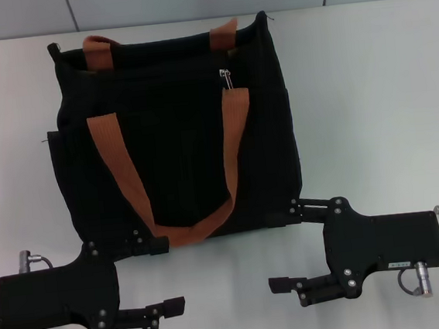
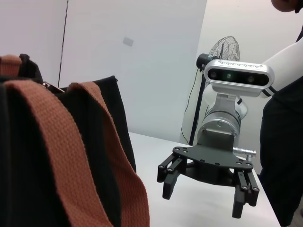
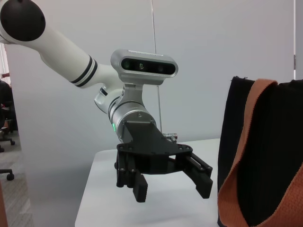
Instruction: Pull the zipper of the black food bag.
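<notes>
You see the black food bag (image 1: 178,137) in matt woven cloth, its straps (image 1: 119,174) coarse webbing, the zipper (image 1: 227,77) probably shiny metal.

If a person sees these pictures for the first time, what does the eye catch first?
The black food bag stands at the table's middle, its orange-brown handles bright against the fabric. Below it the left gripper and right gripper face each other, both open and empty. The zipper glints near the bag's top.

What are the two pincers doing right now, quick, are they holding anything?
Left pincer: open, holding nothing, at the near edge of the black food bag.
Right pincer: open, holding nothing, also in front of the bag.
</notes>
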{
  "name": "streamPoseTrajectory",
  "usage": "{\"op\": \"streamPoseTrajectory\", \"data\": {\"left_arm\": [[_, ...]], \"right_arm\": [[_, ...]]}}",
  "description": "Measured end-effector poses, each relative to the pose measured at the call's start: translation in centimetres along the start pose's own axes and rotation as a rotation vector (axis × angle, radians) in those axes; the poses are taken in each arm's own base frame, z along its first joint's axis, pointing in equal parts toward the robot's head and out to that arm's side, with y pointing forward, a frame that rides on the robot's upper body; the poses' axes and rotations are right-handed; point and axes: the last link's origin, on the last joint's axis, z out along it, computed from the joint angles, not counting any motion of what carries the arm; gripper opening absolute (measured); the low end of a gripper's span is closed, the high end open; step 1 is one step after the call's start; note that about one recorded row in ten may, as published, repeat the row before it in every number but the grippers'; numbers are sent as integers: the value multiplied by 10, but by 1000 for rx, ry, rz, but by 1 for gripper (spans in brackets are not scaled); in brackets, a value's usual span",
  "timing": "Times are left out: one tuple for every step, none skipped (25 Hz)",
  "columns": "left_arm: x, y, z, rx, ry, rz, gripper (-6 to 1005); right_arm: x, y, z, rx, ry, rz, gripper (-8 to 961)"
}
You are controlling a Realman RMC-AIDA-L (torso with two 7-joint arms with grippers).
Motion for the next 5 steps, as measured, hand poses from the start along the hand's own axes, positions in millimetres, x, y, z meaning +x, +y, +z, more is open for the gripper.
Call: {"op": "streamPoseTrajectory", "data": {"left_arm": [[0, 0, 0, 0, -1, 0, 829], [0, 0, 0, 0, -1, 0, 829], [0, 0, 0, 0, -1, -1, 829], [0, 0, 0, 1, -1, -1, 829], [0, 0, 0, 1, -1, -1, 829]], "right_arm": [[0, 0, 0, 0, 0, 0, 820], [0, 0, 0, 0, 0, 0, 820], [0, 0, 0, 0, 0, 0, 820], [0, 0, 0, -1, 0, -1, 820], [0, 0, 0, -1, 0, -1, 820]]}}
